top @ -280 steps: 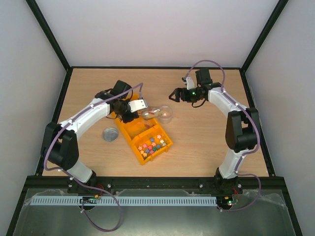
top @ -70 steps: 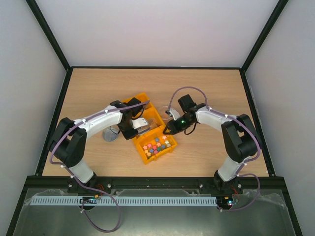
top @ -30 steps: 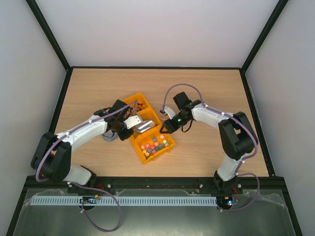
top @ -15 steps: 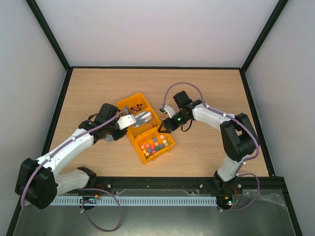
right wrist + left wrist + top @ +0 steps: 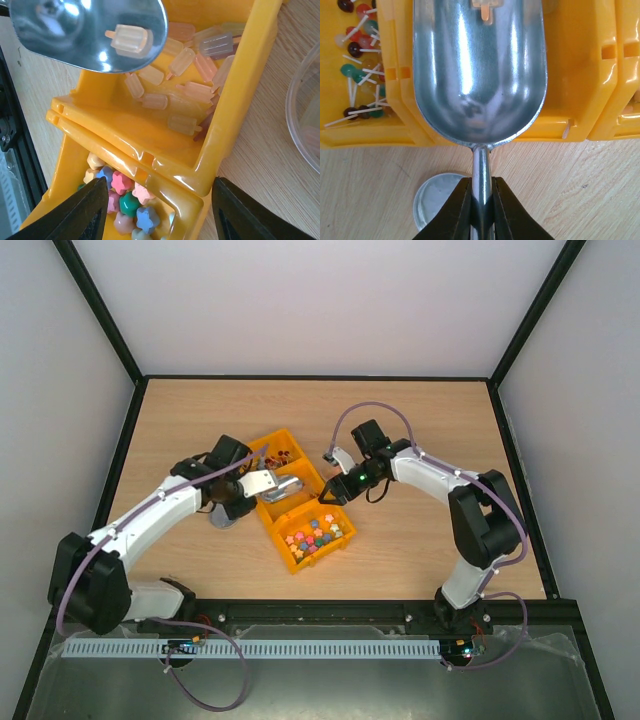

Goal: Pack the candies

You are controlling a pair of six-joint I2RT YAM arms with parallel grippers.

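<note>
A yellow three-part tray (image 5: 290, 564) holds candies: round ones on sticks (image 5: 362, 85) at the back, pale popsicle-shaped ones (image 5: 185, 95) in the middle, coloured stars (image 5: 127, 202) in front. My left gripper (image 5: 482, 200) is shut on the handle of a metal scoop (image 5: 480, 75). The scoop's bowl hangs over the middle compartment with one popsicle candy (image 5: 129, 39) in it. My right gripper (image 5: 160, 205) is open. It straddles the tray's right wall (image 5: 240, 100), one finger over the stars and the other over the table, touching neither side.
A round metal lid (image 5: 222, 513) lies on the wood just left of the tray, under my left gripper. The rim of a clear plastic container (image 5: 305, 115) shows right of the tray. Black frame rails border the table.
The right gripper's jaws have stayed open at the tray's right wall. The left arm has swung its elbow inward, with the scoop shifting a little over the middle compartment.
</note>
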